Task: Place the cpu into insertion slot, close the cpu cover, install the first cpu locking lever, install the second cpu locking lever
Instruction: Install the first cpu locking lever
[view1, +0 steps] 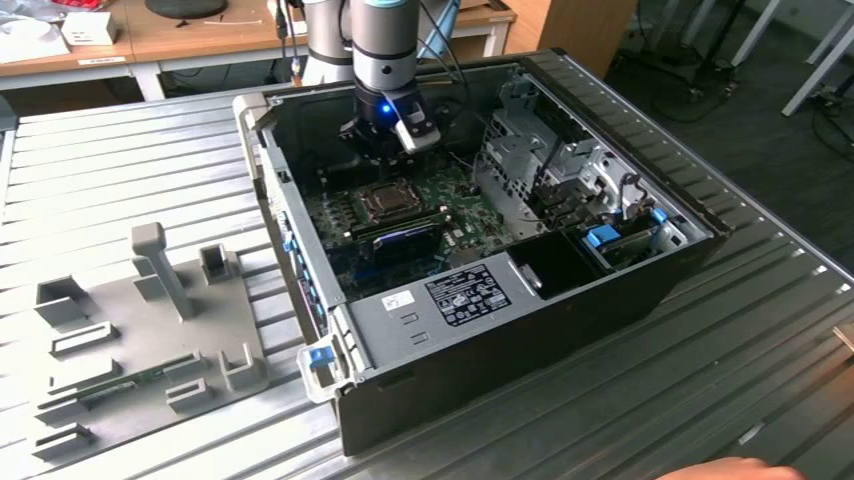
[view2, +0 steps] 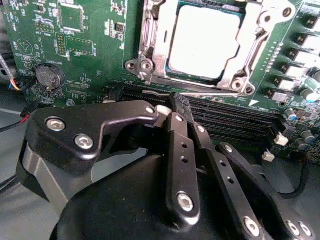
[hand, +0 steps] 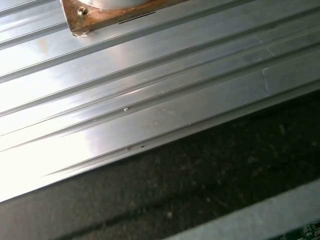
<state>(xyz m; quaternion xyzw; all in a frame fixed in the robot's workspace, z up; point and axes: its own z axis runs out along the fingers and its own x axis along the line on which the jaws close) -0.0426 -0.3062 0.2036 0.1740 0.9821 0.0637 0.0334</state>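
The cpu (view2: 202, 42), a flat square chip with a pale grey metal top, lies in the insertion slot (view1: 387, 200) on the green circuit board inside the open computer case. The silver cpu cover (view2: 150, 45) lies flat around it, and the chip shows through its window. My gripper (view2: 177, 106) hovers just off the socket's edge, over the long black memory slots (view2: 235, 117). Its black fingers (view2: 181, 150) are shut together with nothing between them. In the exterior view my gripper (view1: 380, 155) hangs above the board, a little behind the socket. How the locking levers stand is unclear.
The case (view1: 534, 330) lies open on a ribbed metal table (hand: 150, 100). A drive cage (view1: 561, 170) fills its side on the exterior view's right. A grey fixture plate (view1: 147, 330) with upright blocks sits at the exterior view's left. A hand (view1: 734, 468) shows at the bottom edge.
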